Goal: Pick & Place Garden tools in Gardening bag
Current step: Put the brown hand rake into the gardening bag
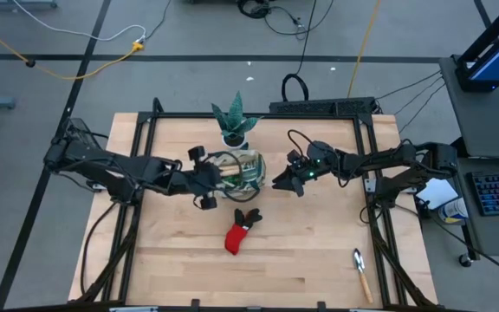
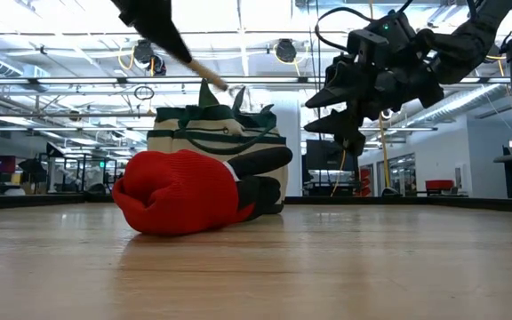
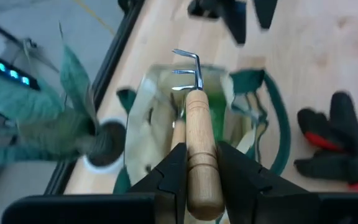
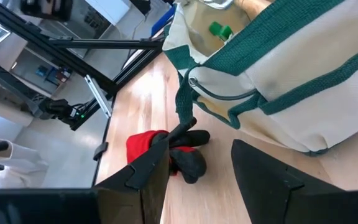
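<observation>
Over the mouth of the gardening bag point(image 1: 243, 171), the left gripper point(image 3: 196, 163) has its jaws pinched tight around the smooth, rounded wooden handle of a fork point(image 3: 197, 112), whose three bent steel tines point sideways, toward the plant. The bag is soft beige fabric with woven dark green trim and loop handles; inside I can make out something bright green and another pale wooden handle, though not what they are. Beside the bag, the right gripper point(image 2: 340, 111) hangs above the table with its jaws partly open, holding nothing. A knitted red-and-black glove point(image 1: 242, 229) lies crumpled on the pale wood table point(image 1: 301, 260) near the bag. A wooden-handled trowel point(image 1: 361, 272) lies well apart, by the table's corner. A spiky green plant point(image 1: 233, 120) in a white pot stands just behind the bag.
</observation>
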